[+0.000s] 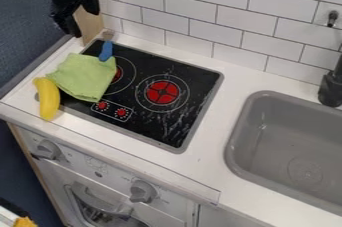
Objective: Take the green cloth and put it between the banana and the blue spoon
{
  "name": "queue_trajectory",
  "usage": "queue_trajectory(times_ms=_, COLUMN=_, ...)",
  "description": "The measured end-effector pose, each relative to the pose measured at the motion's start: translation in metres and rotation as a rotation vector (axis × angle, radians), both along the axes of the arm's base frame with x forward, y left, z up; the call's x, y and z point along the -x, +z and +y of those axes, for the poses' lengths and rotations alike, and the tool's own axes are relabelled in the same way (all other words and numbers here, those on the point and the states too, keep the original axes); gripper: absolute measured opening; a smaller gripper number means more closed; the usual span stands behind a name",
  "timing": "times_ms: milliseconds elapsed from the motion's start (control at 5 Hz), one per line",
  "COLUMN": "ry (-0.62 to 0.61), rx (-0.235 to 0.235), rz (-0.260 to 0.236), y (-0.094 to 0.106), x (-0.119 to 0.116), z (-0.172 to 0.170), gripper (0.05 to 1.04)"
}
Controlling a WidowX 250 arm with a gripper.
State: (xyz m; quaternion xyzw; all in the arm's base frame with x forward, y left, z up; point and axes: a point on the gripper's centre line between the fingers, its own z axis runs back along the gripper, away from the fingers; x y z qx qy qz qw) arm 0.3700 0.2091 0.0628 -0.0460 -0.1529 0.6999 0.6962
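Observation:
High at the upper left, beside the wooden post, my gripper (79, 20) hangs open above the counter's back corner, apart from the cloth. The green cloth (83, 77) lies spread over the left part of the black stove top and onto the white counter. At its lower left is the yellow banana (47, 99), whose upper end meets the cloth's edge. The blue spoon (105, 51) is at the cloth's upper right, on the stove's back left corner. Whether part of the spoon lies under the cloth, I cannot tell.
The stove top (175, 123) has red burner marks and printed knobs. A grey sink (240, 136) is at the right, with a black faucet (330, 88) behind it. White tiles (217, 13) rise along the back, and oven knobs (141, 191) stick out in front.

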Motion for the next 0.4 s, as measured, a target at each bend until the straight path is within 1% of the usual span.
queue_trajectory(times_ms=200, ry=-0.028, rx=-0.026, rz=0.045, y=-0.0003, x=-0.0002, z=-0.0088, gripper=0.999)
queue_trajectory(times_ms=400, ry=-0.024, rx=-0.026, rz=0.043, y=-0.0002, x=-0.0007, z=-0.0091, gripper=0.999)
